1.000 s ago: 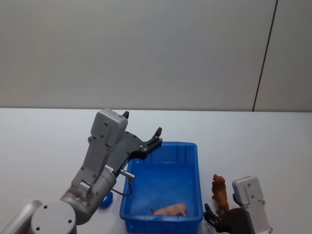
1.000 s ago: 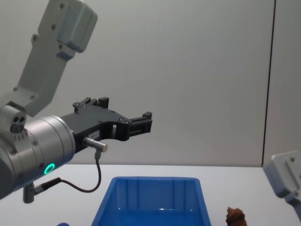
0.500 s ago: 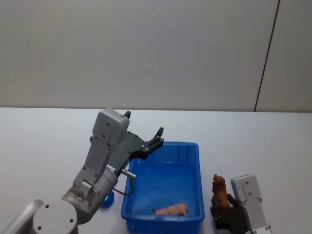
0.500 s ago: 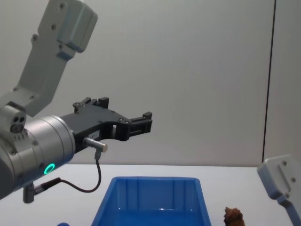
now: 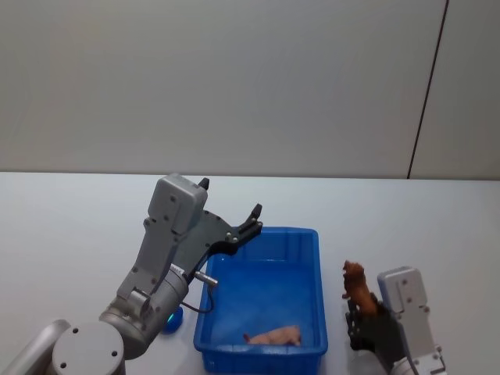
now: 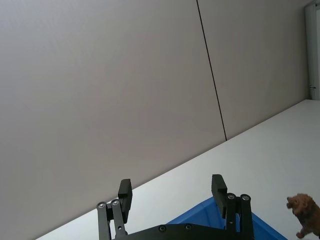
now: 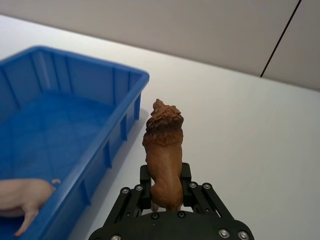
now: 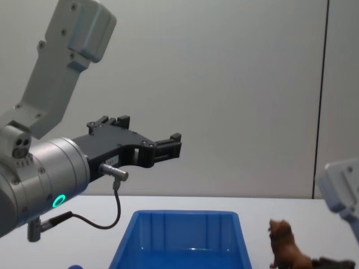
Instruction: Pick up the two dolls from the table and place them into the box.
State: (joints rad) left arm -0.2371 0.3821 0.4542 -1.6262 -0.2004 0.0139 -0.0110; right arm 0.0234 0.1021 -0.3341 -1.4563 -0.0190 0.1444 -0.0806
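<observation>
Lifting is what sets this moment apart: a second ago the lion (image 5: 355,283) stood on the desk (image 5: 62,234) just ahead of the right tool (image 5: 363,328), whose fingers were spread and short of it. Half a second ago they had drawn in around its hindquarters, and now it has risen with them. In the chest view its whole body shows where only the head did before. In the right wrist view the tool (image 7: 165,175) has its two fingers pressed against the lion's (image 7: 164,150) rear flanks. The head and chest stick out forward past the fingertips, and it appears clear of the desk. The grasp looks to have taken, though it sits low on the body, so the front half could swing if the arm moves sharply. The box (image 5: 262,361) lies just to the left of this tool, its near wall close alongside. The pig (image 5: 273,337) already lies on its floor, left of the tool and lower. That leaves one short carry leftward over the rim and a release. The left tool (image 5: 228,199) has not moved: it hangs above the box's far left corner, fingers wide apart and holding nothing.
</observation>
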